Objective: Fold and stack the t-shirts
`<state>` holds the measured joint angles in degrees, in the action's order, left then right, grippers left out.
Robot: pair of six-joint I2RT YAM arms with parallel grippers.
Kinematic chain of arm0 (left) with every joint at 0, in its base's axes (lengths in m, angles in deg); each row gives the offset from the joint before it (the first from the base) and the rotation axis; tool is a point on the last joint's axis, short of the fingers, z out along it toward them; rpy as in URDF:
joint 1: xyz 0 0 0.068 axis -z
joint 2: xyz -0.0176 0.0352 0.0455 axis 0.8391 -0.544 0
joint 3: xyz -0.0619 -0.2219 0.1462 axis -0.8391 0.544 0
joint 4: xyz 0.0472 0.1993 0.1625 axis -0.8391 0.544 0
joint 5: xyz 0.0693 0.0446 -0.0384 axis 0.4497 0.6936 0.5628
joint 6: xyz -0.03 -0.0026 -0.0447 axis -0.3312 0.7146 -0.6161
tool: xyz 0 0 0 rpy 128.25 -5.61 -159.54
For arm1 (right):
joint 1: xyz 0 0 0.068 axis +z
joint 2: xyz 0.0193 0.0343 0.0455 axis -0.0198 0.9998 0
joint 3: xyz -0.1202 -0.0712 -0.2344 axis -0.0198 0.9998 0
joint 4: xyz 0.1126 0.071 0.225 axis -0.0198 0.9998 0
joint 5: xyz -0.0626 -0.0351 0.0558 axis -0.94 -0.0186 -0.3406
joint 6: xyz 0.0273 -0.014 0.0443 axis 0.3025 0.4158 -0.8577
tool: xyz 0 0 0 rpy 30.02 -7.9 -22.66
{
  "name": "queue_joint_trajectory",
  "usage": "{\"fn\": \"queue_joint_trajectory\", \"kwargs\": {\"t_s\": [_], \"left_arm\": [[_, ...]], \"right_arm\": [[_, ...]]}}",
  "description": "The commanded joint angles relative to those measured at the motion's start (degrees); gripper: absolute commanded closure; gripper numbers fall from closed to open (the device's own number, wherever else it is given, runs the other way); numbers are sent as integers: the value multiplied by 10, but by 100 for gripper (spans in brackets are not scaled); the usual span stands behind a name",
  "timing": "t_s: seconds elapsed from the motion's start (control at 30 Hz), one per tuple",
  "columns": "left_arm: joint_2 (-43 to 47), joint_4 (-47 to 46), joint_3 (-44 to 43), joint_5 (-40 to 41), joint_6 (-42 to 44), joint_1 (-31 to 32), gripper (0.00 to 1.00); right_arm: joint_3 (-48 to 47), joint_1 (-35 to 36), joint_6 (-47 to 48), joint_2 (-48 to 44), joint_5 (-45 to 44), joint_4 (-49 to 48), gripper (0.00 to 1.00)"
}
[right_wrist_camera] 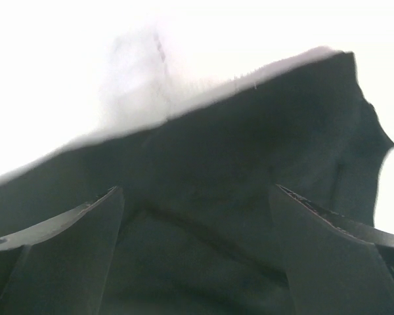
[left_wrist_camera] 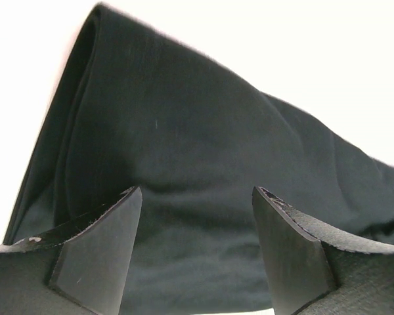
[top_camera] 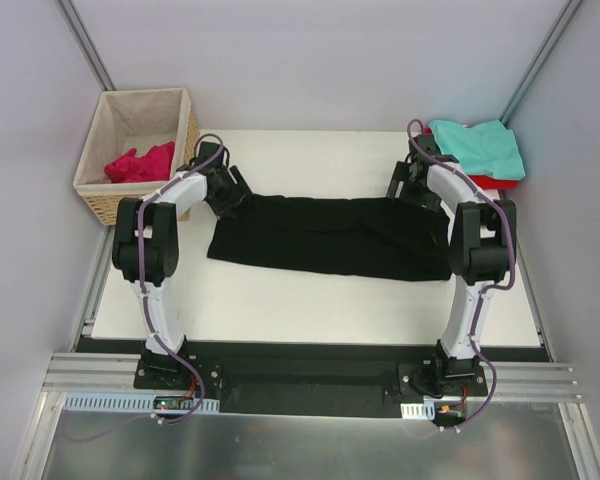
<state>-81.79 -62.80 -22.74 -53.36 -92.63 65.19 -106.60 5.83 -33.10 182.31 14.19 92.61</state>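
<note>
The black t-shirt (top_camera: 330, 238) lies as a band across the surface (top_camera: 280, 300). The left pincer (top_camera: 223, 192) and right pincer (top_camera: 404, 188) gape open over its far corners; each should pinch all layers together before folding.

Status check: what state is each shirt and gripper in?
Black t-shirt: folded into a long band, flat on table.
Teal t-shirt: folded, top of the far-right stack.
Red t-shirt: beneath it, mostly hidden.
Pink t-shirt: crumpled in the basket.
Left gripper: open over black shirt's left end.
Right gripper: open over its right end.
</note>
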Motion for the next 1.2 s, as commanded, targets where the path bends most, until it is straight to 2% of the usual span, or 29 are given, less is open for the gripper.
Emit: {"fn": "queue_joint_trajectory", "kwargs": {"t_s": [0.0,0.17,0.43,0.73,1.03,1.17], "left_arm": [[126,15,32,4,-5,-8,31],[204,13,106,6,-16,-2,31],[242,6,177,16,-11,-1,31],[234,-1,176,13,-7,0,31],[209,-1,162,14,-3,-1,31],[202,-1,157,17,-1,-1,31]], "right_arm": [[21,17,25,-121,7,14,4],[141,40,25,-221,11,-12,4],[225,41,28,-215,52,-89,1],[149,39,40,-110,142,-140,13],[87,39,46,-74,149,-130,30],[79,39,47,-69,150,-126,41]]}}
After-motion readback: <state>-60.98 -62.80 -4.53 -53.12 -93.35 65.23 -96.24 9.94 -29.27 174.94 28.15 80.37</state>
